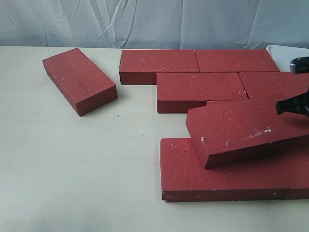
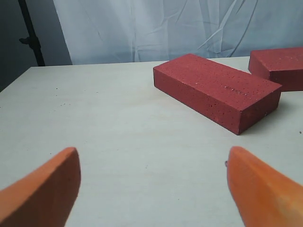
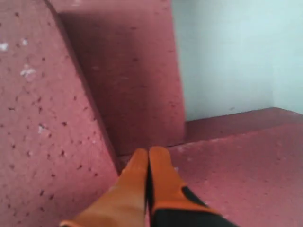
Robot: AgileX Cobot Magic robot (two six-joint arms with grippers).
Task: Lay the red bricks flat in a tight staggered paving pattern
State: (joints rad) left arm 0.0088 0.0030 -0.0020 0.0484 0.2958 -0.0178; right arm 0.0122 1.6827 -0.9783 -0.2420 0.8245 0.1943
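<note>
Several dark-red bricks lie on the pale table [image 1: 72, 169]. One loose brick [image 1: 79, 80] [image 2: 216, 90] sits apart at the back left, turned at an angle. Two bricks [image 1: 159, 65] [image 1: 236, 60] form a back row, with two more [image 1: 200, 91] [image 1: 275, 84] staggered in front. A front brick [image 1: 217, 176] lies flat. A tilted brick [image 1: 241, 130] [image 3: 42, 118] rests askew, its near edge propped on the front brick. My right gripper [image 1: 289, 107] [image 3: 148, 156] is shut, its tips pressed beside the tilted brick's edge. My left gripper [image 2: 151, 184] is open over bare table, out of the exterior view.
A white container edge [image 1: 289, 50] shows at the back right. A pale blue curtain [image 1: 154, 21] hangs behind the table. Bare table surface spreads across the left and front left.
</note>
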